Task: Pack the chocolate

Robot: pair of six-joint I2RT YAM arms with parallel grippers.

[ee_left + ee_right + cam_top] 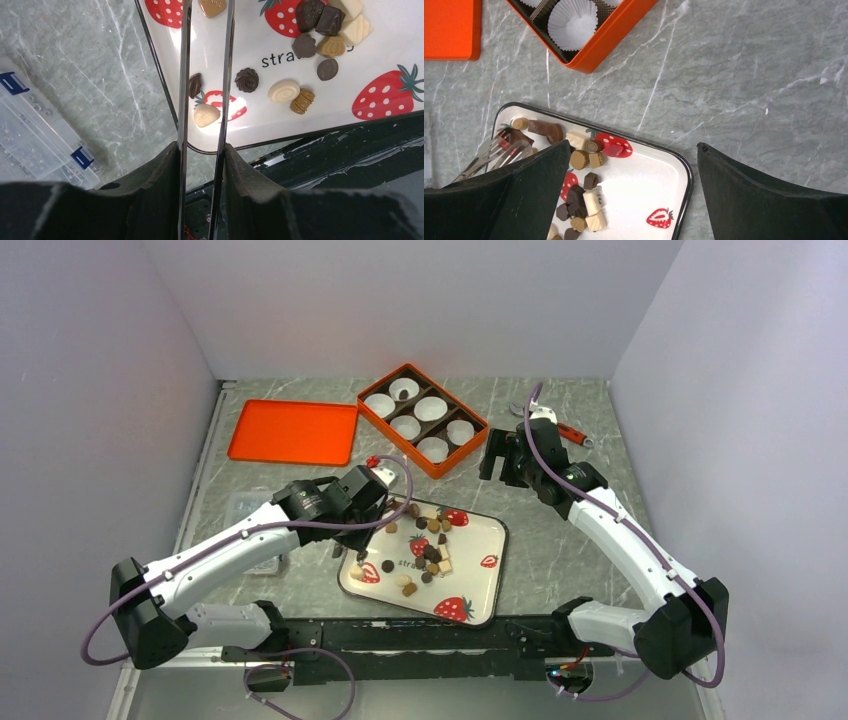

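Chocolate pieces (430, 545), dark, light brown and cream, lie scattered on a white strawberry-print tray (470, 565). My left gripper (368, 492) is shut on metal tongs (229, 60), and their blades reach over the tray's left edge. A cream heart piece (206, 115) and a dark piece (195, 85) lie under the blades. The tong tips (499, 154) sit by pieces at the tray's far left corner. I cannot tell if they hold one. My right gripper (497, 460) is open and empty above the table, between the tray (649, 185) and the orange box (395, 440).
The orange box holds white paper cups, and the far cup has one dark piece (403, 393). Its orange lid (293, 430) lies to the left. A clear plastic organiser (35, 145) lies left of the tray. A red-handled tool (570, 432) lies at the far right.
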